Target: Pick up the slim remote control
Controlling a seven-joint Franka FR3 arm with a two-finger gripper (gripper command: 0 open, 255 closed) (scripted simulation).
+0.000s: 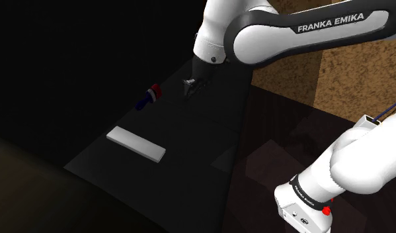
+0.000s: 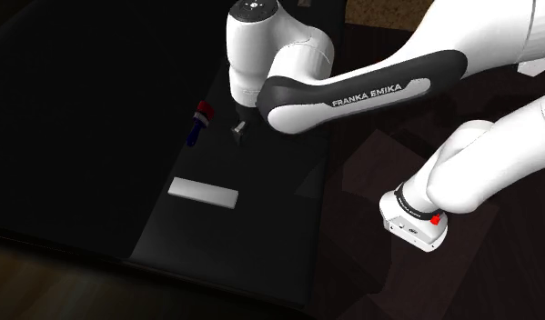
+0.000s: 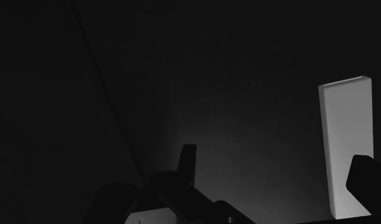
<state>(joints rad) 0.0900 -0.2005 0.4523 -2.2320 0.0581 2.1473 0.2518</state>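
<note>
- The remote (image 1: 135, 144) lies flat on the dark table (image 1: 190, 155), well apart from the red-and-blue thing (image 1: 149, 96).
- The gripper (image 3: 241, 194) looks spread with nothing pinched, and the remote sits off beside one finger.
- My guess is it's light, stiff and kinda slick, so grab it across the narrow width, mid-length.

A white slim remote control (image 3: 345, 146) lay flat on a dark surface (image 3: 246, 76), stretching away from the gripper (image 3: 241, 173), whose fingers stood wide apart. One black finger (image 3: 371, 188) covered the remote's near corner; an unclear dark shape (image 3: 182, 184) sat between them.
</note>
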